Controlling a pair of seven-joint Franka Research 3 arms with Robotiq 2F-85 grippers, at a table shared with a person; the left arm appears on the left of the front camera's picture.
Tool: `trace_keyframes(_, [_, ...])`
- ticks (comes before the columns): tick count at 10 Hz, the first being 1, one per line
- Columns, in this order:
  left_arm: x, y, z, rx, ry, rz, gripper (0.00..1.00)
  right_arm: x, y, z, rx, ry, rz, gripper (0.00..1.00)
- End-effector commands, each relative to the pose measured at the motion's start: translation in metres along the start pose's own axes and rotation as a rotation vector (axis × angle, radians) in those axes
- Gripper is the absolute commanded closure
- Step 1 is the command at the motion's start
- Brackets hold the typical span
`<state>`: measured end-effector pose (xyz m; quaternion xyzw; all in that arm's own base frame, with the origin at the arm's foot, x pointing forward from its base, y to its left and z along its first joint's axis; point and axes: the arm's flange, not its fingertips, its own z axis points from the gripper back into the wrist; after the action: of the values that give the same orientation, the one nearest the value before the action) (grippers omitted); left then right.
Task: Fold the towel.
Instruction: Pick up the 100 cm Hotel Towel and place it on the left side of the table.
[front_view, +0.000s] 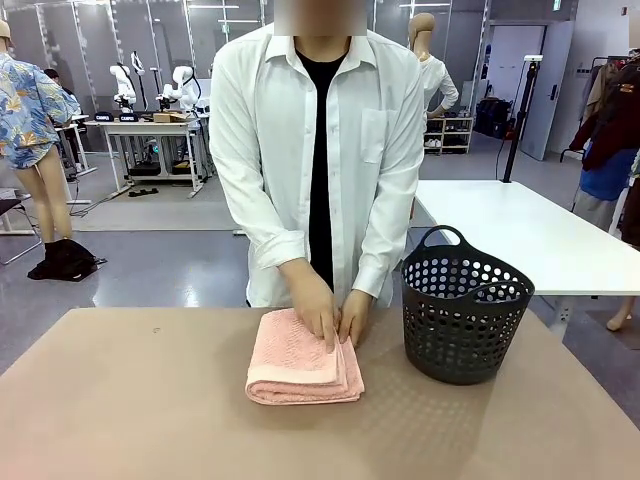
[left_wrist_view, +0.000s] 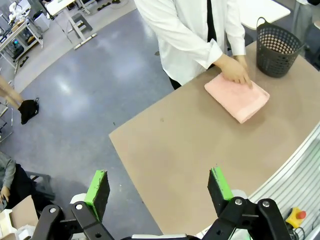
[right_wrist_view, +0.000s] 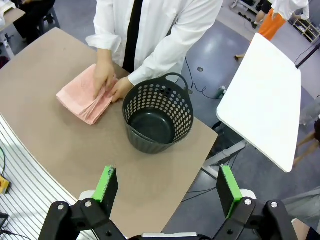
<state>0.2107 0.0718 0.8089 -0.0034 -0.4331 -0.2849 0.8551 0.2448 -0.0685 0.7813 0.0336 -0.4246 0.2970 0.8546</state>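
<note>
- Left gripper (left_wrist_view: 159, 176) and right gripper (right_wrist_view: 166, 172): jaws wide apart, empty;
- towel (front_view: 300, 368) lies folded under person's hands (front_view: 322, 308); once released, its thick layers could spring open beside basket (front_view: 465, 335).

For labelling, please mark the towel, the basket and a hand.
towel (front_view: 295, 362), front view, folded top face.
basket (front_view: 460, 338), front view, perforated side wall.
person's hand (front_view: 317, 307), front view, its back.

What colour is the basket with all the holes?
The basket is dark grey, almost black; the right wrist view shows it best.
</note>
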Motion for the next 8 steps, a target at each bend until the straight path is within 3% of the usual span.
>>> trace_keyframes(1, [0.0004,-0.0021,0.0018,0.009,0.004,0.012,0.0,-0.0015,0.0001,0.0014,-0.006,-0.003,-0.016,0.0])
trace_keyframes(8, [0.0004,-0.0021,0.0018,0.009,0.004,0.012,0.0,-0.0015,0.0001,0.0014,-0.006,-0.003,-0.016,0.0])
